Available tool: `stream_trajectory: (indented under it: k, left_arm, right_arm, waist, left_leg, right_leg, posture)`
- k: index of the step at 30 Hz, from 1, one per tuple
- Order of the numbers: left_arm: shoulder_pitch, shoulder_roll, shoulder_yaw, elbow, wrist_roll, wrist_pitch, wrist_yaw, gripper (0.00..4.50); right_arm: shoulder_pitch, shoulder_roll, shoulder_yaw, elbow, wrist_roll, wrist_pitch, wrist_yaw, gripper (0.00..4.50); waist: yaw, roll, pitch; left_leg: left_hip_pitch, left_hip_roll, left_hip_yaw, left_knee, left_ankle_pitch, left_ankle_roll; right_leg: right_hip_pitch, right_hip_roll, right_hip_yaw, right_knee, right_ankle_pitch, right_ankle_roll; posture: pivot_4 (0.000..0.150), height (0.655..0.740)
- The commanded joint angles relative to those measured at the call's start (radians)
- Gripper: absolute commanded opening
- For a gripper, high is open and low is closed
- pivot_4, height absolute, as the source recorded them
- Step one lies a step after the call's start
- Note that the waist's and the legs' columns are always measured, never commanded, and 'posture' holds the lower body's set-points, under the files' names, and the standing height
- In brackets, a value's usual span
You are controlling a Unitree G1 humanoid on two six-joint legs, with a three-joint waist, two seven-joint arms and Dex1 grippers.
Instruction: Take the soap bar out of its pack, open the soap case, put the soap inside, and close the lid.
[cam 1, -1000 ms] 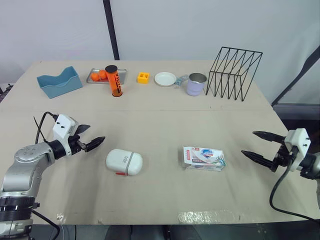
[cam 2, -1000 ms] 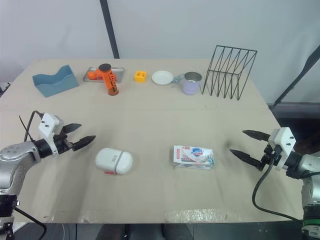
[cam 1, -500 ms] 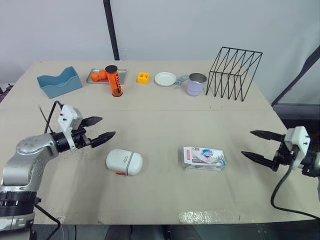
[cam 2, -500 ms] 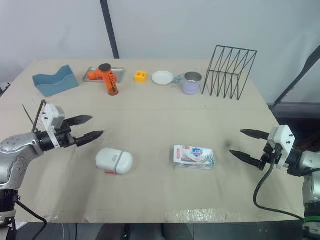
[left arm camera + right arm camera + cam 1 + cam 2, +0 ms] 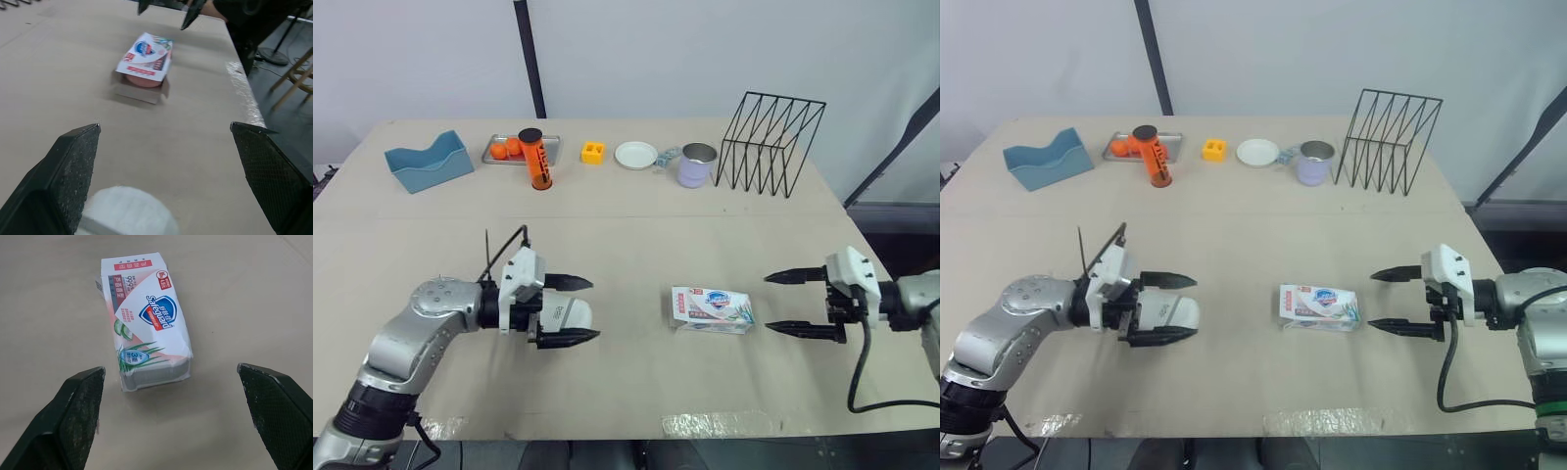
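The white soap case lies shut on the table, left of centre. My left gripper is open and straddles it, one black finger on each side, and I cannot tell whether they touch it. In the left wrist view the case sits low between the fingers. The soap pack, a white and pink carton, lies right of centre. My right gripper stands open just to the pack's right, pointing at it with a small gap. The right wrist view has the pack ahead of the spread fingers.
Along the far edge stand a blue tray, a metal tray with oranges, an orange bottle, a yellow block, a white plate, a lilac cup and a black wire rack.
My left gripper has swung right and now straddles the soap case. My right gripper has moved left, close to the soap pack. Case and pack have not moved.
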Motion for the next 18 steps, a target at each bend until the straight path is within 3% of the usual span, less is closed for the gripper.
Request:
stream_trajectory:
  k: [1, 18]
  left_arm:
    - [0.009, -0.019, -0.019, -0.06, -0.005, -0.016, 0.005, 4.5]
    - [0.048, -0.035, -0.032, -0.111, -0.009, -0.017, 0.044, 4.5]
  right_arm:
    - [-0.038, 0.012, 0.032, -0.012, -0.025, -0.006, 0.002, 4.47]
    - [-0.113, 0.066, 0.121, 0.07, -0.089, -0.043, 0.013, 4.47]
  waist:
    - [0.0, 0.0, 0.0]
    - [0.0, 0.0, 0.0]
  left_leg:
    - [0.0, 0.0, 0.0, 0.0, 0.0, 0.0]
    - [0.0, 0.0, 0.0, 0.001, -0.001, 0.001]
  right_leg:
    - [0.0, 0.0, 0.0, 0.0, 0.0, 0.0]
    - [0.0, 0.0, 0.0, 0.0, 0.0, 0.0]
  posture:
    - [0.15, 0.74]
    - [0.15, 0.74]
